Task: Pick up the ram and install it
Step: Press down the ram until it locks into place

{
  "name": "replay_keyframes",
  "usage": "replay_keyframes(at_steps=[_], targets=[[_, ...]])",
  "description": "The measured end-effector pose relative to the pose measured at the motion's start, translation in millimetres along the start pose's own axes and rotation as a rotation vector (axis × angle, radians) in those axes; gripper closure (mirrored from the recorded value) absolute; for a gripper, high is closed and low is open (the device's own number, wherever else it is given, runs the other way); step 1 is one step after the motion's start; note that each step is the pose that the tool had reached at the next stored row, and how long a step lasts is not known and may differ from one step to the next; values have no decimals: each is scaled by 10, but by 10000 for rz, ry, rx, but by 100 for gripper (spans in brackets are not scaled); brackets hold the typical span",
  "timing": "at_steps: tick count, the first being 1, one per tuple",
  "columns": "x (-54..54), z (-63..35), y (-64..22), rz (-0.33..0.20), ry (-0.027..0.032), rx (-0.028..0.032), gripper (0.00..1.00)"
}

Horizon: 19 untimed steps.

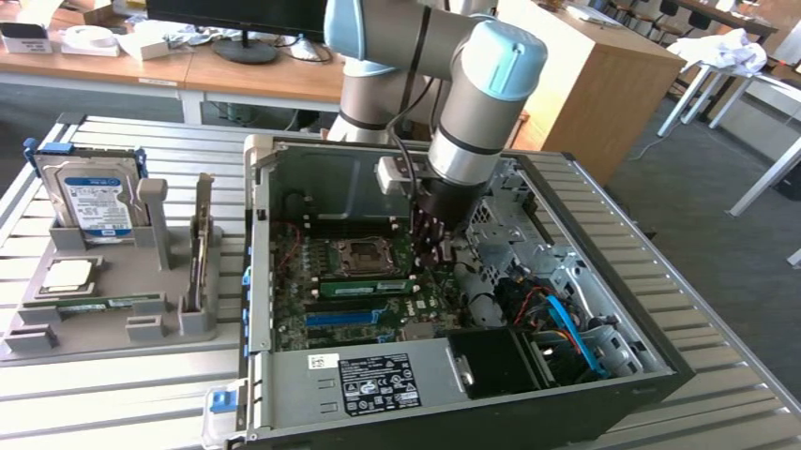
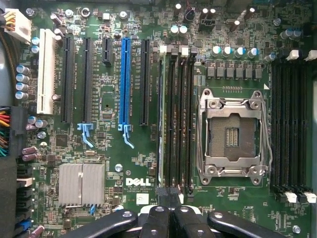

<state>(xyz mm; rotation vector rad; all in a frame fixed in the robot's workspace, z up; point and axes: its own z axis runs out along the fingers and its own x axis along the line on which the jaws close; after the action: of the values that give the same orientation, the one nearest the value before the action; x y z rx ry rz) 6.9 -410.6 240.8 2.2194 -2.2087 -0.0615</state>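
**Green ram in a board slot, closed fingers over one end**

Green and narrow, the ram (image 1: pixel 363 285) stands on edge in a memory slot on the motherboard (image 2: pixel 99 148). It lies just beside the empty processor socket (image 1: pixel 363 253). The board sits inside an open computer case (image 1: pixel 288 375), which rests on a slatted metal worktop (image 1: pixel 126 394).

In the exterior view the ram's long axis runs from that view's left to its right, in line with the neighbouring black slots. The wrist view shows it edge-on as a thin strip (image 2: pixel 159 124), in the slot of its bank farthest from the socket (image 2: pixel 233 131).

The arm reaches down into the case. Its dark fingers (image 1: pixel 426 246) are pressed together with no gap, and nothing is gripped between them. In the wrist view the fingers (image 2: pixel 157 218) hang above one end of that slot bank, the end toward the exterior view's right. Whether they touch the ram cannot be told.

Near the worktop's edge at the exterior view's left sits a grey holder (image 1: pixel 75 328). It carries an upright hard drive (image 1: pixel 90 202), a square processor chip (image 1: pixel 69 274) and another green stick standing on edge.
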Motion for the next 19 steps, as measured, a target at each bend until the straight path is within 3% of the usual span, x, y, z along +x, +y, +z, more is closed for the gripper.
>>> replay_keyframes(at_steps=[19], targets=[[3, 97, -3, 0, 0, -1, 90]])
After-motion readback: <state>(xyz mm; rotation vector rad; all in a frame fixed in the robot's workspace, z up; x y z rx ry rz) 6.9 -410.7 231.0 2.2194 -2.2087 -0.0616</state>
